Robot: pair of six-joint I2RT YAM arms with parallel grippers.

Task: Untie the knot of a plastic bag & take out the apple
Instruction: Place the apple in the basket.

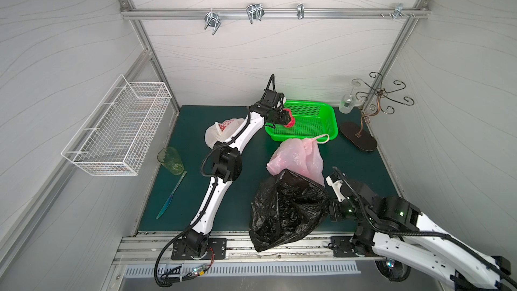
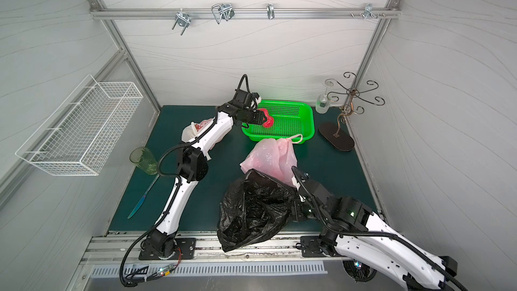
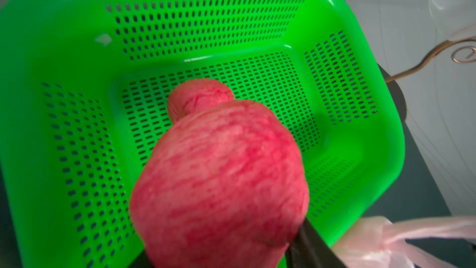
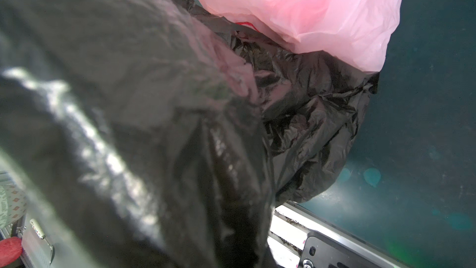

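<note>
1. Left end effector (image 1: 287, 119) is out over the green basket (image 1: 330, 118) at the far side of the bench (image 1: 355, 163). Its jaws are clamped on the apple (image 1: 291, 123), set partly apart around its width
2. The apple is clear of every bag and held above the basket's perforated floor. In the left wrist view it fills the foreground (image 3: 219, 184), with one black finger (image 3: 306, 243) against its side
3. A smaller-looking red rounded shape (image 3: 199, 99) shows just beyond the apple, inside the basket. Cannot tell what it is, or whether it rests on the basket floor
4. Right end effector (image 1: 333, 209) is low near the front of the bench, jaws together on a bunched edge of the black bag (image 1: 285, 211). Black plastic covers most of the right wrist view
5. The black bag is crumpled and appears open at its top. Its lower part drapes over the bench's front edge onto the metal rail
6. Pink bag (image 1: 300, 158) lies between the black bag and the basket, touching the black bag. Its top is twisted into a knot (image 1: 316, 139) just beside the basket's near rim
7. White bag (image 1: 221, 132) with red print sits partly hidden behind the left arm
8. Green cup (image 1: 170, 160), upright, and knife (image 1: 172, 198), flat, sit at the bench's left edge, well apart from the black and pink bags
</note>
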